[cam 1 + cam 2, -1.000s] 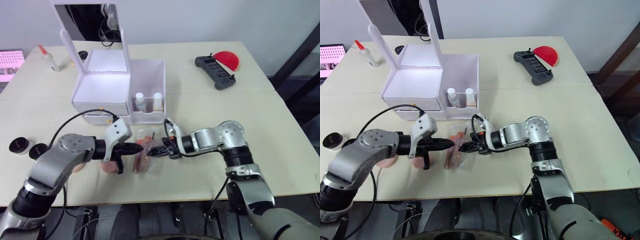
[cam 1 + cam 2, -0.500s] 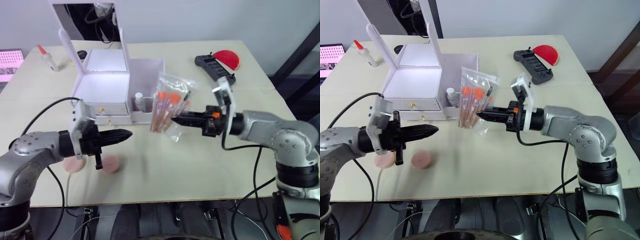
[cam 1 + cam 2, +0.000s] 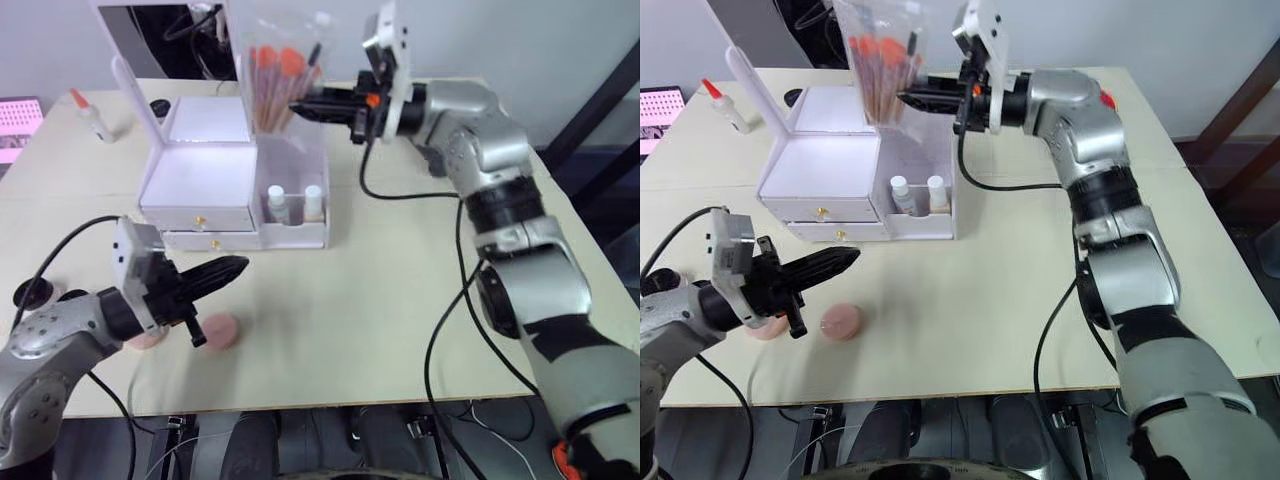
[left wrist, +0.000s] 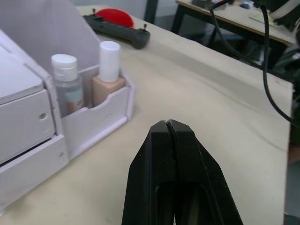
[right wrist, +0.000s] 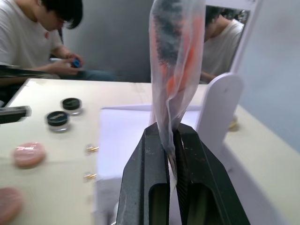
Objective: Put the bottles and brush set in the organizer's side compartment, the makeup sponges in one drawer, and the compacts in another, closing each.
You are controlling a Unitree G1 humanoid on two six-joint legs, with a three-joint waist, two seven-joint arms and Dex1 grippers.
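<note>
On my tabletop [image 3: 400, 300], near the far left corner, a small glue bottle [image 3: 88, 112] with a red tip stands upright. A pink panel [image 3: 22, 128] sits past the left edge. At the far right lies a black controller [image 4: 119, 32] beside a red half-disc [image 4: 114, 15]. A person [image 5: 33, 42] sits beyond.

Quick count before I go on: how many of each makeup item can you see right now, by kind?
Bottles: 2, in the side compartment
Brush set: 1, in a clear bag held by the right gripper
Sponges: 2, pink, on the table
Compacts: 2, black, on the table
Total: 7
</note>
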